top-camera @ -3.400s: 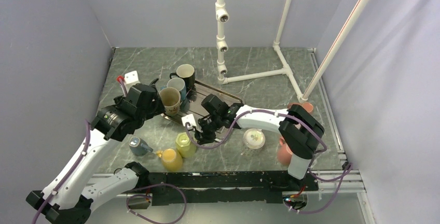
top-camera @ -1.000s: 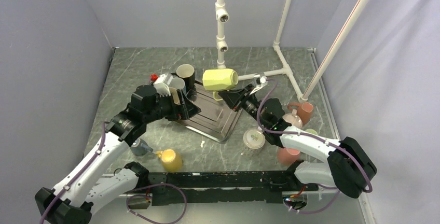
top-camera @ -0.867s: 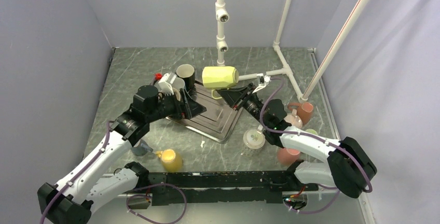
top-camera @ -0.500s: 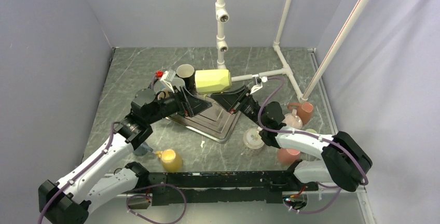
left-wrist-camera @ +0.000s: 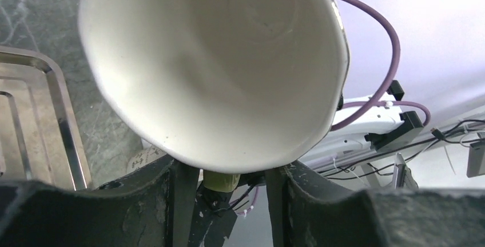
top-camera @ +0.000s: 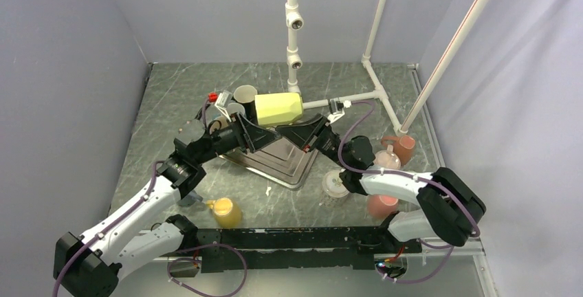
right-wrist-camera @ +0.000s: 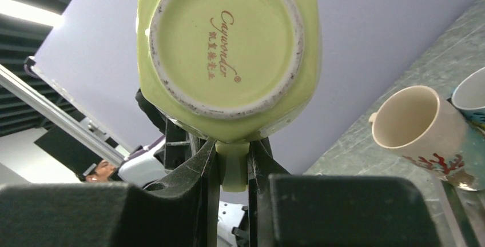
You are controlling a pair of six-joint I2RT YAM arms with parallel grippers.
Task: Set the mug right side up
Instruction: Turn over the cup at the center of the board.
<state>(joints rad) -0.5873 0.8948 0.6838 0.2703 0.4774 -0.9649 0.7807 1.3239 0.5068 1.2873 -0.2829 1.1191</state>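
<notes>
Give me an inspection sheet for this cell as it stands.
Surface: grey marbled table with a metal tray on it.
Job's things: yellow-green mug in the air above the tray, on its side, mouth toward the left arm.
Clutter: black mug, orange mug, pink mug, more mugs around the tray.
Grippers: right gripper shut on the mug's handle; left gripper jaws apart at the mug's rim, contact cannot be told.
Cables: purple cable along the arms, no snag seen.
Surroundings: white pipe frame, lilac walls.
</notes>
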